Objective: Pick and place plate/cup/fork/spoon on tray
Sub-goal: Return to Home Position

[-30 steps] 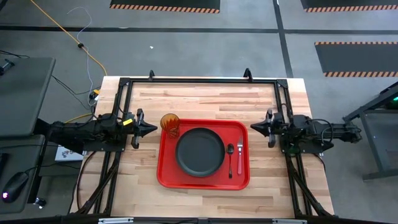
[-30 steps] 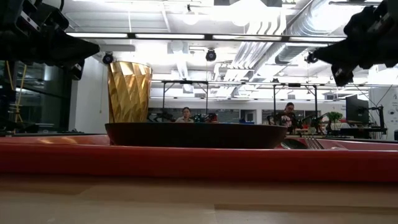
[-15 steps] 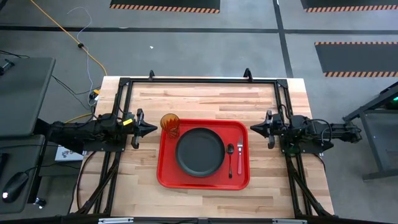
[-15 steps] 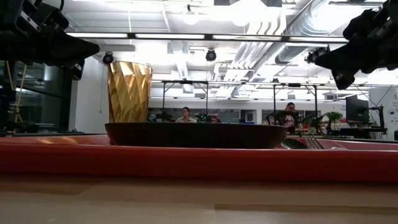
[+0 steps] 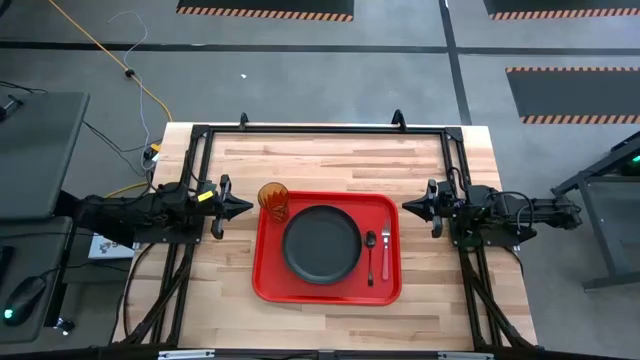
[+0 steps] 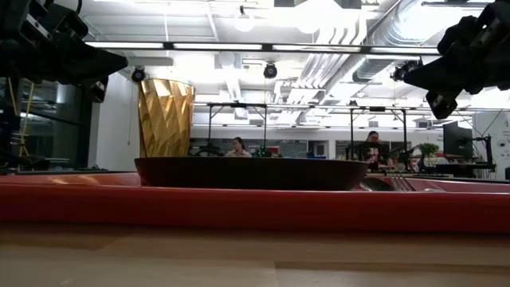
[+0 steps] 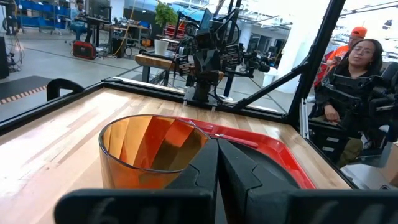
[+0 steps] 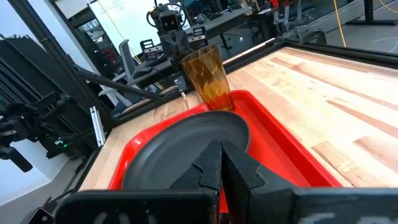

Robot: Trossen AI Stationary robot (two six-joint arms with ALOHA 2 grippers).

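Note:
The red tray [image 5: 265, 285] lies in the middle of the table. The dark plate [image 5: 321, 243] rests flat on its middle. The amber cup [image 5: 273, 200] stands upright in the tray's far left corner. The dark spoon [image 5: 370, 255] and the pink-handled fork [image 5: 386, 250] lie side by side on the tray, right of the plate. My left gripper [image 5: 247, 207] is shut and empty, just left of the cup [image 7: 152, 152]. My right gripper [image 5: 405, 205] is shut and empty, just right of the tray's far right corner, above the table.
A black frame [image 5: 320, 130] runs along the table's far edge and down both sides by the arm bases. Bare wood [image 5: 330, 155] lies between the tray and the frame's far bar. People sit in the room beyond the table [image 7: 354, 74].

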